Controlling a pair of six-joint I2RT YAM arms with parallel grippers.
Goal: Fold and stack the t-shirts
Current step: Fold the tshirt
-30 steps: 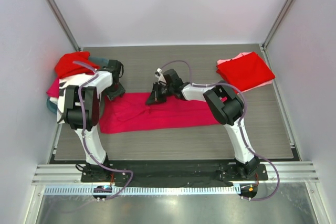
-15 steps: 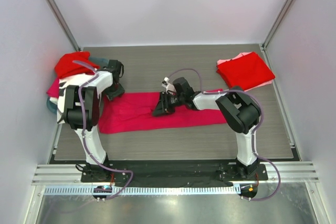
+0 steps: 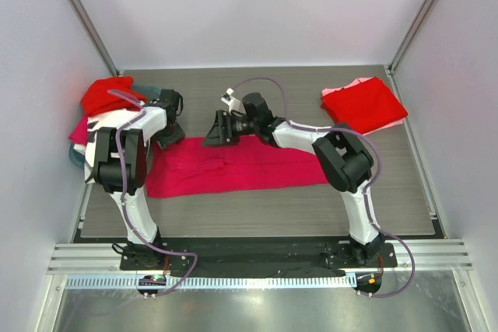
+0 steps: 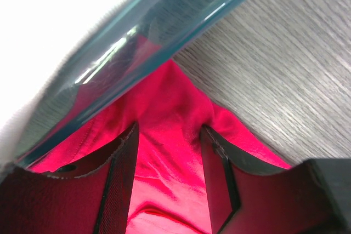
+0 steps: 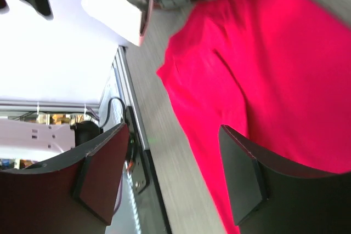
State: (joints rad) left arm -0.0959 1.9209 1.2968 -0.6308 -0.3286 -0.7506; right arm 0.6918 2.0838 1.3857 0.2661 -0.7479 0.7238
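**A:** Where is the shirt?

**B:** The crimson shirt (image 3: pixel 249 167) lies spread in a long band across the middle of the counter (image 3: pixel 257 99), between the two arms. Its long sides run left to right.

**A:** And the left hand?

**B:** The left hand (image 4: pixel 170 130) is down at the band's far left corner, just beside the teal basket (image 4: pixel 164 31). Cloth humps up between its fingers (image 4: pixel 123 157) and puckers against one of them. It looks loose there, though the wrist view is too close to be sure.

**A:** The right hand?

**B:** The right hand (image 5: pixel 174 132) hovers over the shirt's far edge, left of centre. Its fingers are spread with nothing between them, and the cloth lies below.

**A:** Any other shirts?

**B:** A folded red stack (image 3: pixel 364 104) sits at the far right of the counter, with a pale pink edge showing under it. At the far left a loose red pile (image 3: pixel 107 95) rests on the basket, well apart from the stack.
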